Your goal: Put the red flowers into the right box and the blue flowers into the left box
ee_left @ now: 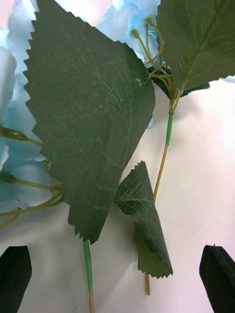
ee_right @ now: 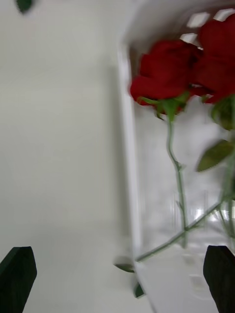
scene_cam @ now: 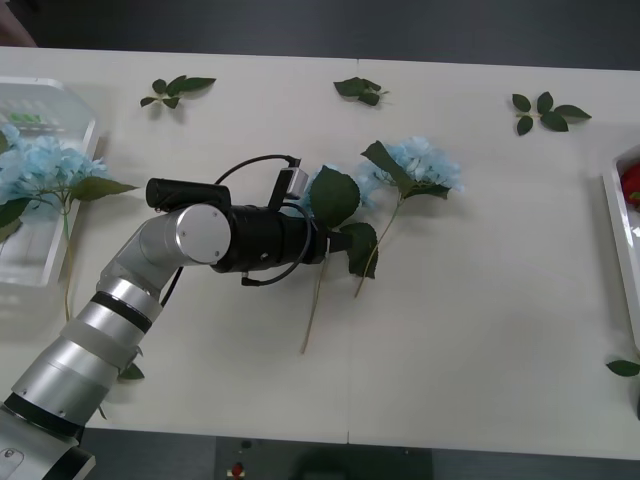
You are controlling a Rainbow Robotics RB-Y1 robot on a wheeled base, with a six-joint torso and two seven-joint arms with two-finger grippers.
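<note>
Blue flowers mid-table are our target: left gripper hovers over their stems, jaws spread. Next, we judge, descend and pinch one stem.

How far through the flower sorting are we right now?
Done: red flowers lie in the right box, and blue flowers in the left box.
In hand: the left gripper, open, is over two blue stems mid-table.
Left: moving those two.

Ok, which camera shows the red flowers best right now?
The right wrist view: the red flowers lie in the right box, heads and stems plain. The front view catches just a red sliver at the table's edge.
</note>
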